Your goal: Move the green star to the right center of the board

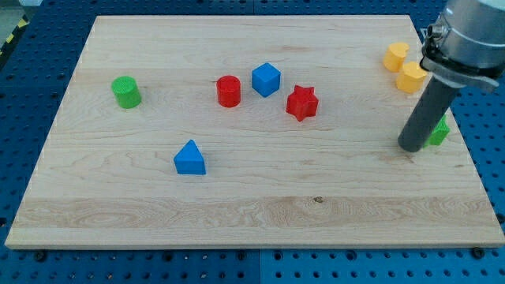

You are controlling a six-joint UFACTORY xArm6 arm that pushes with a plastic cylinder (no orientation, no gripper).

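Note:
The green star [439, 132] lies at the view's right edge of the wooden board [252, 197], about mid-height, and is mostly hidden behind my rod. My tip [412, 147] rests on the board just to the left of the star, touching or nearly touching it.
Two yellow blocks [396, 57] [411, 77] lie at the top right, just above the rod. A red star [301, 102], a blue cube [266, 80] and a red cylinder [228, 91] sit near the centre. A green cylinder [125, 91] is at the left, a blue triangle [189, 158] lower left.

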